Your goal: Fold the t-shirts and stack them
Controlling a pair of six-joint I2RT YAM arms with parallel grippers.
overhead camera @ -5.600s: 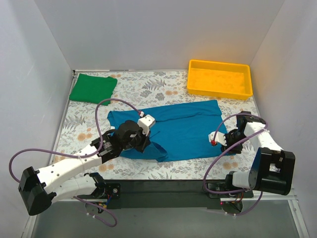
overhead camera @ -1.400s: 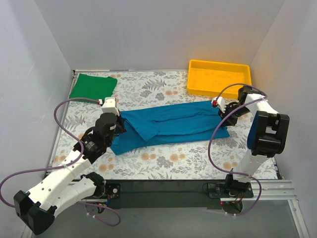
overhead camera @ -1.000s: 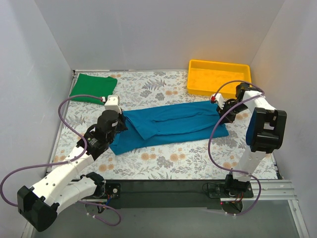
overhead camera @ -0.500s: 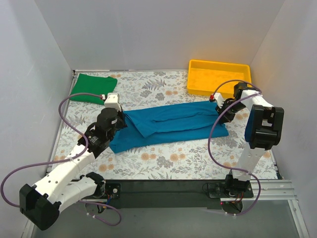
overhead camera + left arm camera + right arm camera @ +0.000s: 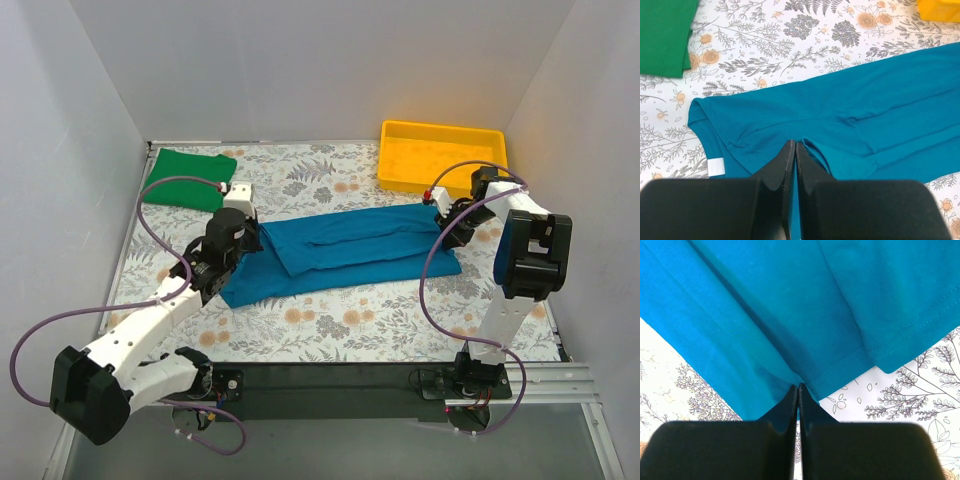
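Note:
The teal-blue t-shirt (image 5: 345,250) lies across the middle of the table, folded lengthwise into a long band. My left gripper (image 5: 250,248) is shut on its left end; the wrist view shows the fingers pinching a fold of teal cloth (image 5: 840,115). My right gripper (image 5: 447,222) is shut on the shirt's right hem (image 5: 790,315), by the stitched edge. The bright green t-shirt (image 5: 187,178) lies folded at the far left corner, and it also shows in the left wrist view (image 5: 662,35).
A yellow plastic tray (image 5: 443,158) stands at the far right corner, just beyond my right gripper. The floral tablecloth (image 5: 330,325) covers the table. Grey walls close in the left, back and right sides.
Both grippers carried the near edge of the teal shirt away from me, folding it over into a band. In the last second my left gripper shifted slightly up and right.

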